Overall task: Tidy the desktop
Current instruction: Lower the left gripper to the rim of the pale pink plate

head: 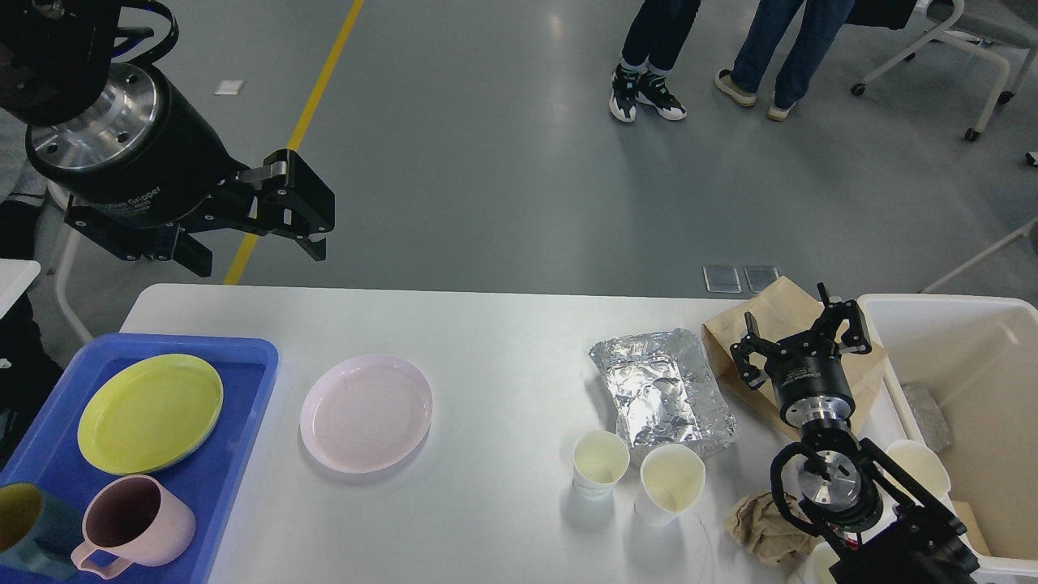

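Observation:
The white desktop (495, 341) spans the view. On it lie a pale pink plate (366, 412), a crumpled foil tray (661, 395), two paper cups (600, 463) (671, 482), a brown paper bag (770, 320) and a crumpled brown napkin (758, 526). My left gripper (251, 251) hangs open and empty high above the desktop's far left corner. My right gripper (799, 337) stands open over the paper bag, holding nothing.
A blue tray (243, 373) at the left holds a yellow plate (150, 412), a pink mug (134, 523) and a dark teal mug (20, 527). A cream bin (965, 341) stands at the right edge. People stand on the grey floor beyond.

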`<state>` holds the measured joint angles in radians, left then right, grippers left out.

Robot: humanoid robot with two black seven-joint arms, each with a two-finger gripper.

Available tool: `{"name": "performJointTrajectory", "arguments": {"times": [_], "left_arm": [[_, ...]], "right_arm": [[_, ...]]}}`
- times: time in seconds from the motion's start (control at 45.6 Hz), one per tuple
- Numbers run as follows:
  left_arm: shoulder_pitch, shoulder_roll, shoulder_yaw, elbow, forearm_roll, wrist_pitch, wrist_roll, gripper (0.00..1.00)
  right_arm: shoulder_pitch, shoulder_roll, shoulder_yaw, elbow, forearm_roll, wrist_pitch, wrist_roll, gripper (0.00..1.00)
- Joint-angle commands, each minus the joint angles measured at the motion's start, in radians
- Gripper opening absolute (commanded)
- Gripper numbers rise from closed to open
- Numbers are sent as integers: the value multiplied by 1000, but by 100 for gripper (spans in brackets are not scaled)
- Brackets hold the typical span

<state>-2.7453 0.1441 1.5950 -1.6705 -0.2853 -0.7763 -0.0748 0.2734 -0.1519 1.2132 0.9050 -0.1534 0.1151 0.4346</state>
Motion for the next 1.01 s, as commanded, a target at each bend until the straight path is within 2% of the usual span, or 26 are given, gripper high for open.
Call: {"name": "performJointTrajectory", "arguments": {"times": [0.0,0.11,0.307,0.417,0.526,0.592,0.767,0.921,0.986], "left_arm": [[76,41,22,14,-11,12,-22,96],[193,55,-4,58,-8,15,-54,96],[305,60,5,98,-15,38,-56,93],[393,68,0,100,-49,141,-52,90],[522,62,-6,124,-132,278,-49,90],[594,54,-7,144,-201,331,-43,91],[693,54,-10,156,-420,354,-36,96],[929,65,-93,291,-460,385,-36,95],[996,72,-142,316,-457,432,-33,96]], "right_arm": [[0,0,0,0,0,0,1,100],[0,0,0,0,0,0,1,100],[0,0,-1,0,0,0,1,100],[0,0,0,0,0,0,1,100],[0,0,0,0,0,0,1,100],[0,0,0,0,0,0,1,100],[0,0,0,0,0,0,1,100],[0,0,0,0,0,0,1,100],[0,0,0,0,0,0,1,100]]}}
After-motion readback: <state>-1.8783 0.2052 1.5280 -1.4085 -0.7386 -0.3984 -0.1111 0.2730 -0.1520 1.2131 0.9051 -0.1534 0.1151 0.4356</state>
